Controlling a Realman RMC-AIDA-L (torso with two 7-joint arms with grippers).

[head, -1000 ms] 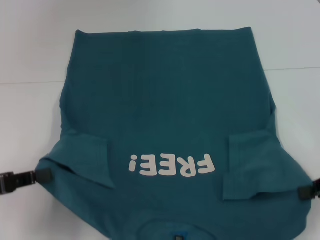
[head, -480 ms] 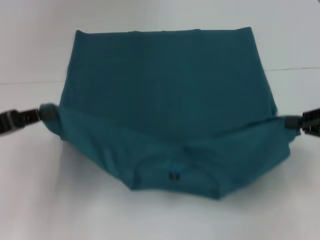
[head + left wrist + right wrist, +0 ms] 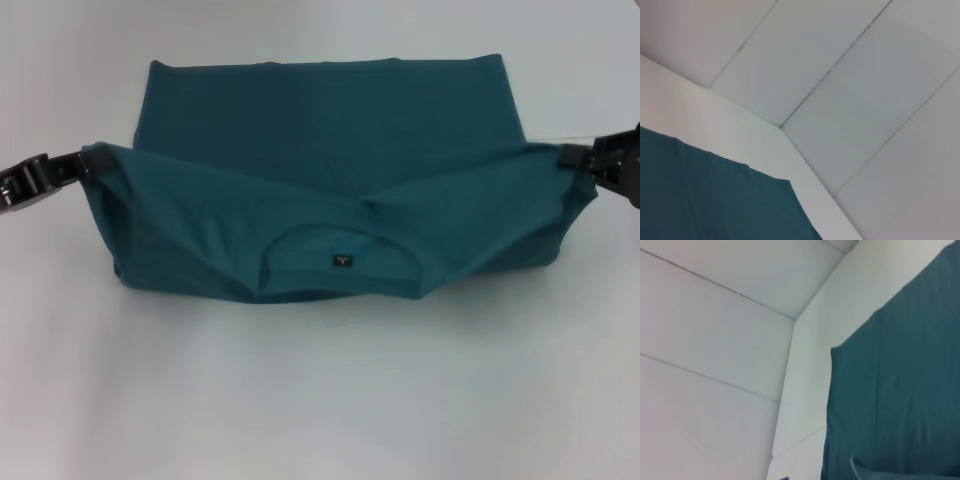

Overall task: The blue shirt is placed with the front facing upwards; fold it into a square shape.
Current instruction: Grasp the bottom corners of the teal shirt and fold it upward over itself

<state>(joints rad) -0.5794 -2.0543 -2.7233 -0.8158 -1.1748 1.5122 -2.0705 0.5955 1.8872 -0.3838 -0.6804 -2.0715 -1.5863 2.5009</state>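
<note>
Across the middle of the head view, the blue shirt [image 3: 330, 170] is spread on the white counter [image 3: 320, 400], its collar end lifted and carried toward the far hem, so that the neck label [image 3: 344, 261] shows at frame centre on the turned-over layer. At the left edge of the frame the left end effector [image 3: 85, 163] is clamped on one shoulder corner; at the right edge the right end effector [image 3: 572, 157] is clamped on the other. Between them the cloth sags in a shallow V. The fabric is judged light, soft and limp: it droops wherever it is unsupported and will crease or slide on the smooth surface. Hold is best taken at corners and seams, pulled evenly apart, so the folded edge lies straight. In both wrist views only a corner of teal cloth against the white surface is shown.
</note>
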